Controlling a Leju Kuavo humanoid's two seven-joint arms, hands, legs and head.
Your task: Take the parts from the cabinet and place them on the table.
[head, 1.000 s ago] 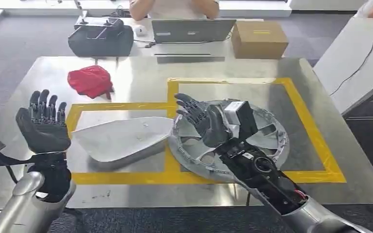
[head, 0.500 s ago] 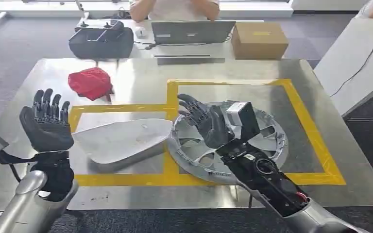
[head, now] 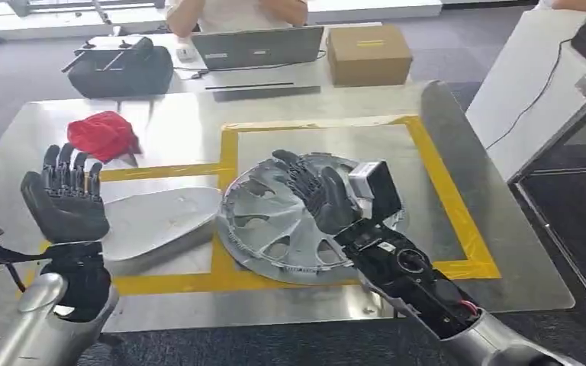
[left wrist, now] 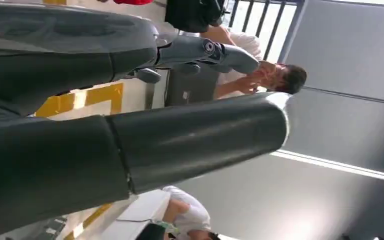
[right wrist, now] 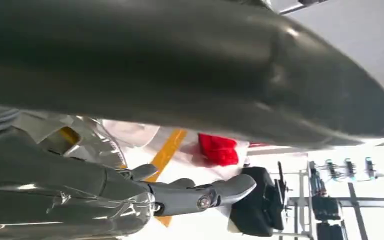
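Both parts are lying on the tabletop (head: pixel 458 152): the wheel cover (head: pixel 275 229) inside the yellow tape outline (head: pixel 442 183), the pale panel (head: pixel 160 221) just beside it, edges touching or nearly so. Your right hand (head: pixel 317 191) is hovering over the wheel cover, fingers apart, holding nothing. Your left hand (head: pixel 65 200) is raised, fingers spread, empty. Judgement: placement looks done; you are best lifting the right hand straight up, keeping fingers off the spokes.
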